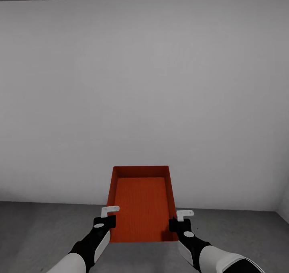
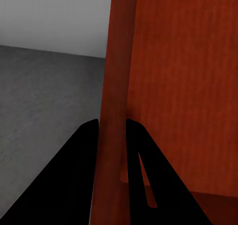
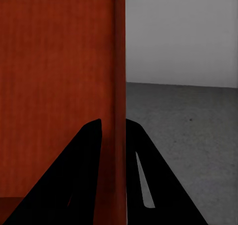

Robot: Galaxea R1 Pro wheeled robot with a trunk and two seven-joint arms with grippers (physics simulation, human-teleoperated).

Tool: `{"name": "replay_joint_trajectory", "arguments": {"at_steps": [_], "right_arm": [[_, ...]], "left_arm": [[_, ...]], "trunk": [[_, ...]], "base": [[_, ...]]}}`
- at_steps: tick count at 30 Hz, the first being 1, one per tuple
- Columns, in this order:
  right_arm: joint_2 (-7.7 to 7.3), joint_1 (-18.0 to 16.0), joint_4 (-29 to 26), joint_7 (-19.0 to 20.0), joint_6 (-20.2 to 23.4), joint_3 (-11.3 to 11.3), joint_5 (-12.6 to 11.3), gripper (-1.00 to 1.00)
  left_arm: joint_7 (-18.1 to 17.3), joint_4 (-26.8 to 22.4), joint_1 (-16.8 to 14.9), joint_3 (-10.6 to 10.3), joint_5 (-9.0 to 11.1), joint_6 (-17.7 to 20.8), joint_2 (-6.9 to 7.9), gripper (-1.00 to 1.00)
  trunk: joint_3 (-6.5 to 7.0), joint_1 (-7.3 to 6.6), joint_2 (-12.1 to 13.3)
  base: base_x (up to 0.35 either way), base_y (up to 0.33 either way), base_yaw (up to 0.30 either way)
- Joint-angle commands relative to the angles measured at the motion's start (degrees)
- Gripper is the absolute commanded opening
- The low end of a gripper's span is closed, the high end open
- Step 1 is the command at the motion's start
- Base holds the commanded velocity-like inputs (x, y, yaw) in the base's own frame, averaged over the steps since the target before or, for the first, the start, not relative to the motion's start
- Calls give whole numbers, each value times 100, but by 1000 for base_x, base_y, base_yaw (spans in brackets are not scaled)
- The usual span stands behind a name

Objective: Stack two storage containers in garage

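One container carried by both grippers, facing a bare grey wall.

Most of the head view is a pale wall meeting a dark grey concrete floor low down. Next in size, the orange-red container is held in the air ahead of the robot, open side up, and I see nothing in it but its ribbed bottom. Its long side walls run away from the robot, the far end higher in the view than the near end. The left gripper is clamped narrow on the left side wall near the near corner, one finger inside the container and one outside. The right gripper pinches the right side wall in the same way, at the opposite near corner.
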Motion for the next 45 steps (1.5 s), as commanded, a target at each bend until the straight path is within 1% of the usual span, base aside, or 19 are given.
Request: {"name": "replay_joint_trajectory", "arguments": {"at_steps": [1,15,45], "right_arm": [[1,-1,5,-20,-9,-144,-36,-100],[-10,-1,5,-14,3,-144,-36,-100],[-5,-1,5,-15,43,-153,-37,-100]], "left_arm": [[83,-33,-8,126,-32,39,220,-100],[83,-39,-8,126,-32,39,219,-100],[92,-36,-8,130,-41,48,194,-100]], "trunk": [[-10,2,-9],[-23,2,-9],[-291,2,-9]], "base": [[23,4,-2],[2,0,0],[0,0,0]]}}
